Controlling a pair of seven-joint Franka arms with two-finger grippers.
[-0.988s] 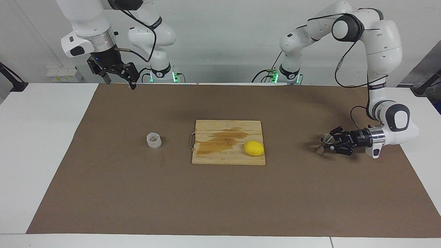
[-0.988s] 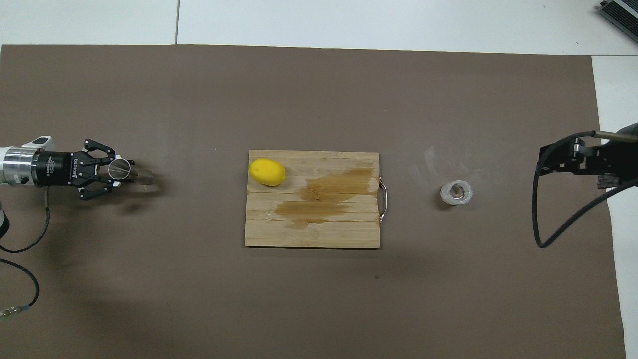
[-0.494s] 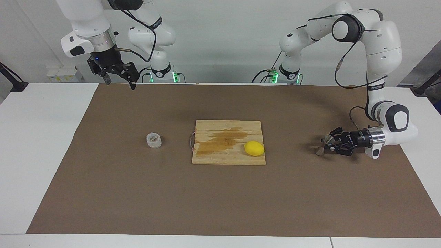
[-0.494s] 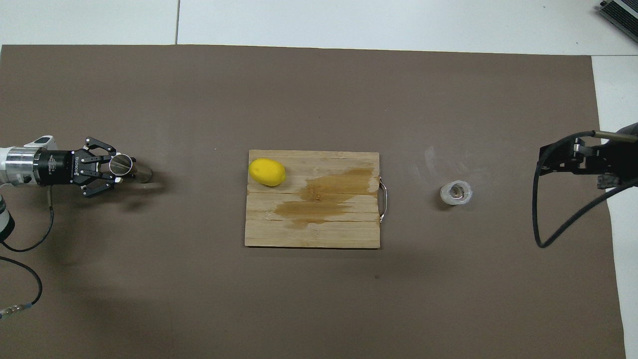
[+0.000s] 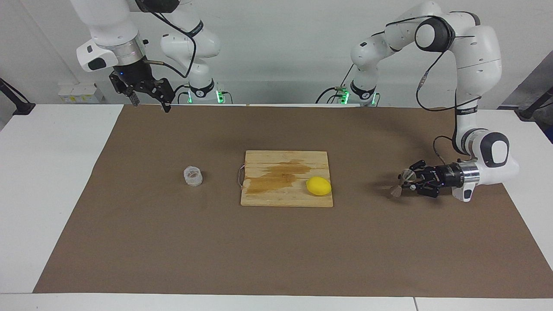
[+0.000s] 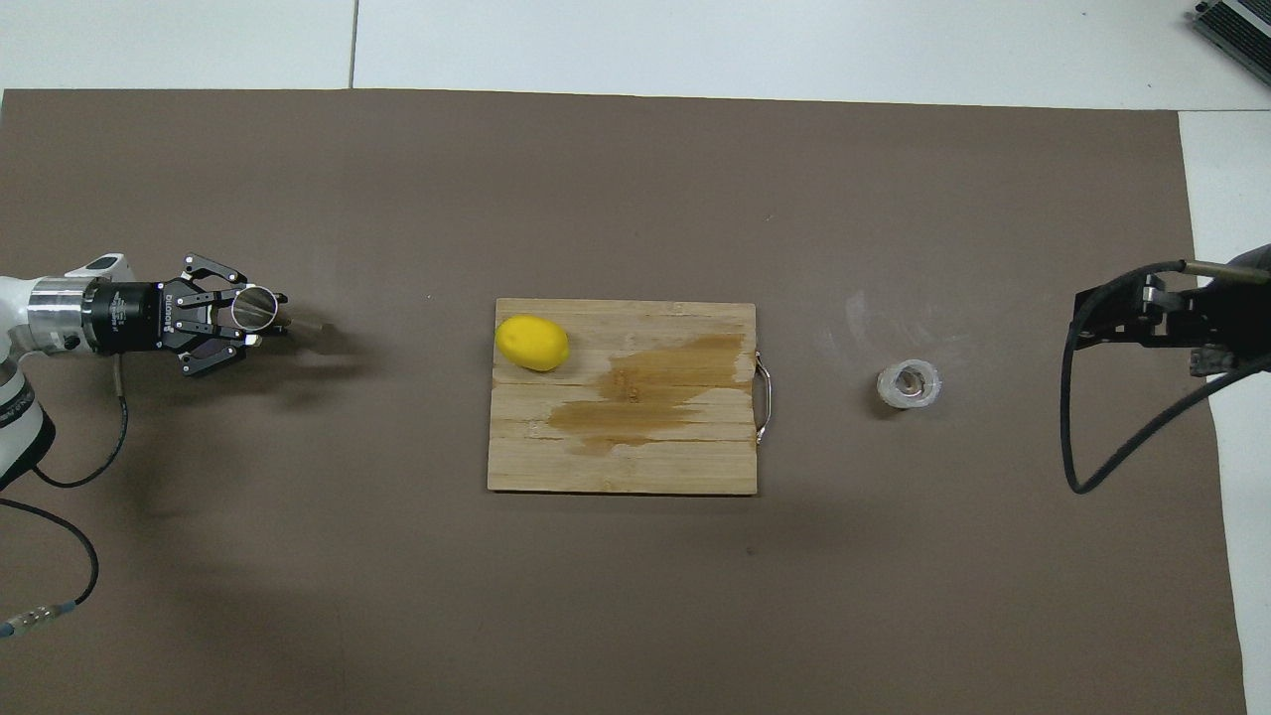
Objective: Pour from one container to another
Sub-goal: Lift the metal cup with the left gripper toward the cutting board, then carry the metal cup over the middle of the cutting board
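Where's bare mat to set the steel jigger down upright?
Bare brown mat lies between the left hand, shut on the tilted hourglass steel jigger, and the wooden cutting board. The board's left-arm end holds a yellow lemon. The faceted clear glass cup stands toward the right arm's end.

Bright, even overhead light, soft faint shadows on the mat, sharp focus throughout.

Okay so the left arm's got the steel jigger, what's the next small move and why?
Probably carry the jigger toward the glass cup. The left gripper is shut on the jigger at its own end of the mat, the cup stands past the cutting board at the right arm's end, and the right gripper waits open, raised.
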